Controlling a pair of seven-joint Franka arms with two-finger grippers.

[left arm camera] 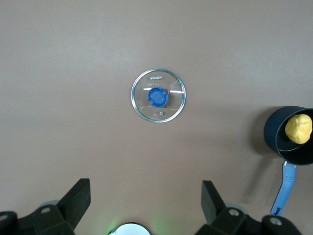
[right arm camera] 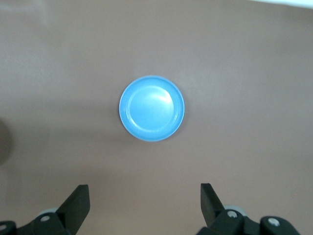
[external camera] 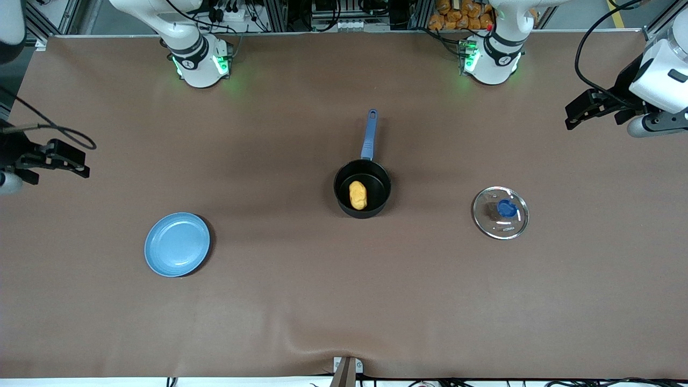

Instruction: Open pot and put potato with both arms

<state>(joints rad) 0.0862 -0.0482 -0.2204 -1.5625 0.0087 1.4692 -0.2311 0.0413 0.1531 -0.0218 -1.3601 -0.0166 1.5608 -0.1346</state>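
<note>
The black pot (external camera: 376, 201) with its blue handle (external camera: 369, 134) stands uncovered at the table's middle. The yellow potato (external camera: 358, 194) lies inside it. The glass lid (external camera: 500, 212) with the blue knob lies flat on the table toward the left arm's end. In the left wrist view the lid (left arm camera: 158, 95) is central and the pot (left arm camera: 276, 132) with the potato (left arm camera: 299, 129) is at the edge. My left gripper (external camera: 578, 114) is open and empty, high at the left arm's end (left arm camera: 145, 196). My right gripper (external camera: 75, 164) is open and empty, high at the right arm's end (right arm camera: 144, 198).
A flat light-blue plate (external camera: 177, 244) lies toward the right arm's end, nearer the front camera than the pot; it is bare in the right wrist view (right arm camera: 152, 107). Brown cloth (external camera: 344, 301) covers the table. Cables hang by both arms.
</note>
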